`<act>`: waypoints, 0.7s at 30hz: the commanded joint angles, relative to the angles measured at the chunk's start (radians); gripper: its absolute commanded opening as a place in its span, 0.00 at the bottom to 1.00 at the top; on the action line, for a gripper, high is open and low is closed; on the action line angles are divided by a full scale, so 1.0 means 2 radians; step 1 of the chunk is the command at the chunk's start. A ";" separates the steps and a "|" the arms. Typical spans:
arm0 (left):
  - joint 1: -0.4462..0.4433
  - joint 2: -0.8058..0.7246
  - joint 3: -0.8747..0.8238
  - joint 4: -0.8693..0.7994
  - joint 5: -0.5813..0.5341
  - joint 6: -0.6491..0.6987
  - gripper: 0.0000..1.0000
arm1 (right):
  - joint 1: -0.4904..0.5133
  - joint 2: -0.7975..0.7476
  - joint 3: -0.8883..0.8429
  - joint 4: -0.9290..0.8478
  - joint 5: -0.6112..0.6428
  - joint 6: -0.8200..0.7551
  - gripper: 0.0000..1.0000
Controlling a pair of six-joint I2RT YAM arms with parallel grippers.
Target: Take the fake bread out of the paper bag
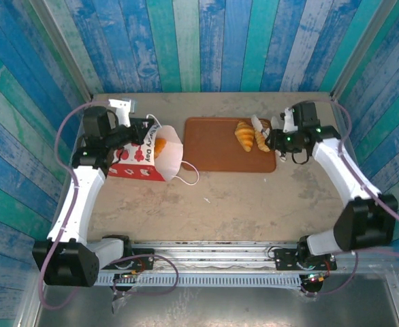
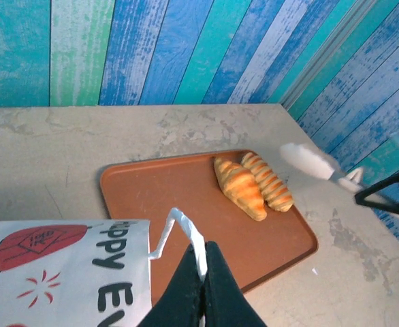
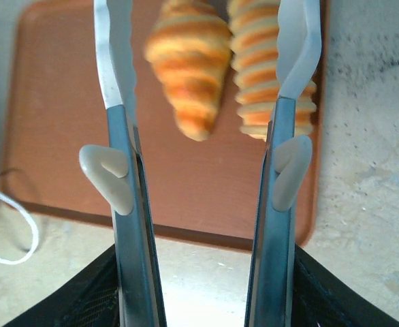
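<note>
The paper bag (image 1: 139, 158) lies on its side at the left, mouth toward the brown tray (image 1: 213, 146). One orange-brown piece of fake bread (image 1: 161, 146) shows inside the mouth. My left gripper (image 1: 147, 129) (image 2: 204, 255) is shut on the bag's white cord handle (image 2: 180, 226), beside the bag's printed side (image 2: 63, 272). A croissant (image 1: 243, 135) (image 2: 239, 187) (image 3: 188, 65) and a ridged loaf (image 1: 261, 139) (image 2: 267, 180) (image 3: 257, 75) lie on the tray's right part. My right gripper (image 1: 259, 127) (image 3: 203, 41) hangs open over them, its long white-tipped fingers (image 3: 111, 48) apart, holding nothing.
The bag's second cord handle (image 1: 188, 174) trails on the table in front of the tray. Blue plank walls close in the table at the back and both sides. Bare tabletop (image 1: 240, 204) lies between the tray and the arm bases.
</note>
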 commanded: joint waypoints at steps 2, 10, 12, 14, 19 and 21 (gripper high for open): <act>0.001 -0.040 0.017 -0.034 -0.021 0.040 0.00 | 0.000 -0.078 -0.050 0.103 -0.085 -0.017 0.56; 0.001 -0.056 0.000 -0.010 -0.055 0.031 0.00 | 0.096 -0.095 -0.080 0.135 -0.208 -0.038 0.50; 0.001 -0.053 -0.001 0.001 -0.054 0.021 0.00 | 0.153 -0.078 -0.074 0.125 -0.185 -0.051 0.50; 0.001 -0.048 0.000 0.009 -0.051 0.012 0.00 | 0.210 -0.054 -0.067 0.125 -0.162 -0.056 0.50; 0.001 -0.037 0.001 0.016 -0.045 -0.003 0.00 | 0.302 0.021 -0.040 0.147 -0.117 -0.026 0.51; 0.001 -0.034 0.002 0.014 -0.042 -0.005 0.00 | 0.323 0.053 -0.025 0.158 -0.111 -0.011 0.50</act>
